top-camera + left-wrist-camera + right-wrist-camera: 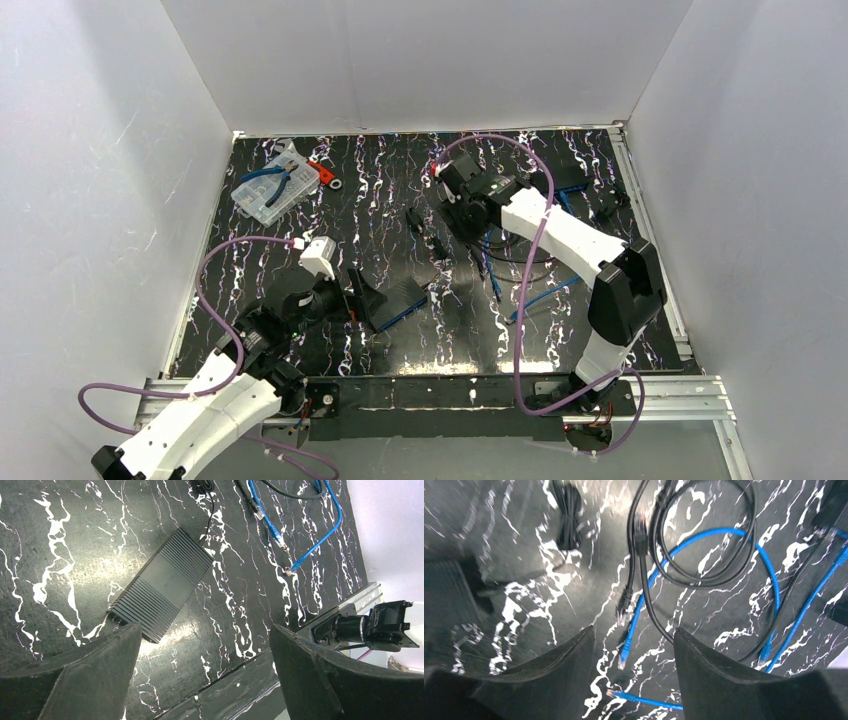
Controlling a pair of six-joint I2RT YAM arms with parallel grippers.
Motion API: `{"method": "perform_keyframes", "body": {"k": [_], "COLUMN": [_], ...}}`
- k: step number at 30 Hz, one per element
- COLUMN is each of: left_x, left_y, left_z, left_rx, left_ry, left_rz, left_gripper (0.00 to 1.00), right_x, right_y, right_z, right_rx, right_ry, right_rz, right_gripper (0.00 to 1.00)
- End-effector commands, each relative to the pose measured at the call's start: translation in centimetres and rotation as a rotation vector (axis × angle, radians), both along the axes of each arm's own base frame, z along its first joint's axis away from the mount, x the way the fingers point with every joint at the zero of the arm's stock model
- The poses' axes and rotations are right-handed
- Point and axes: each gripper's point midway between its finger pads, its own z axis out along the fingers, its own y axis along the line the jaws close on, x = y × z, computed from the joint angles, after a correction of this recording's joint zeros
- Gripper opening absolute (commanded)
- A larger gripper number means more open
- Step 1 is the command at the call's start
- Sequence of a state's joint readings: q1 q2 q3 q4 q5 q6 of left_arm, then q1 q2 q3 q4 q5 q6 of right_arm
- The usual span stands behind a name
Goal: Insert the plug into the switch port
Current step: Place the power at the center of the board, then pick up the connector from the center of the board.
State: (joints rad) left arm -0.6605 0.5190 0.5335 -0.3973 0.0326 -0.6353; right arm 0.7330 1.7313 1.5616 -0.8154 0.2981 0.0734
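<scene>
The switch point(402, 300) is a flat black ribbed box point(167, 582) lying on the black marbled table, its ports hidden from all views. My left gripper point(362, 296) hovers just left of it, open point(205, 650) and empty. Blue network cables point(545, 295) lie to the right of the switch, their plugs point(279, 541) loose on the table. My right gripper point(455, 200) hangs above the cables farther back, open point(634, 665). A blue plug point(623, 661) lies on the table below the gap, untouched by the fingers point(724, 675). A black cable point(704, 565) coils beyond.
A clear parts box with blue pliers point(270, 190) and a red tool point(322, 172) sit at the back left. A small black cable bundle point(569, 515) lies mid-table, and black devices point(570, 180) stand at the back right. An aluminium rail point(450, 392) runs along the near edge; white walls enclose the table.
</scene>
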Motion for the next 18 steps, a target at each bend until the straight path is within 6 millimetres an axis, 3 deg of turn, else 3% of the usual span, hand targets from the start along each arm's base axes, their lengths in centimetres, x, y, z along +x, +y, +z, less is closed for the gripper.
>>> {"method": "perform_keyframes", "body": {"k": [1,8,13,18], "left_x": [0.3,0.4,0.2,-0.1], "left_y": [0.1,-0.4,-0.4,-0.1], "left_z": [0.2,-0.1,0.0,-0.1], "left_rx": [0.022,0.021,0.014,0.016], "left_ry": [-0.022,-0.021,-0.028,-0.025], "left_rz": [-0.005,-0.028,-0.035,-0.031], "left_gripper": [1.00,0.99,1.00,0.99], "right_x": [-1.7,-2.0,-0.2,0.8], "right_y": [-2.3,-2.2,-1.2,-1.5], "right_z": [-0.8,-4.0,-5.0,-6.9], "right_rx": [-0.099,-0.147,-0.142,-0.166], "right_ry": [0.028,0.073,0.058,0.099], "right_rz": [0.100,0.200,0.211,0.188], "right_gripper": [0.66,0.68,0.67,0.64]}}
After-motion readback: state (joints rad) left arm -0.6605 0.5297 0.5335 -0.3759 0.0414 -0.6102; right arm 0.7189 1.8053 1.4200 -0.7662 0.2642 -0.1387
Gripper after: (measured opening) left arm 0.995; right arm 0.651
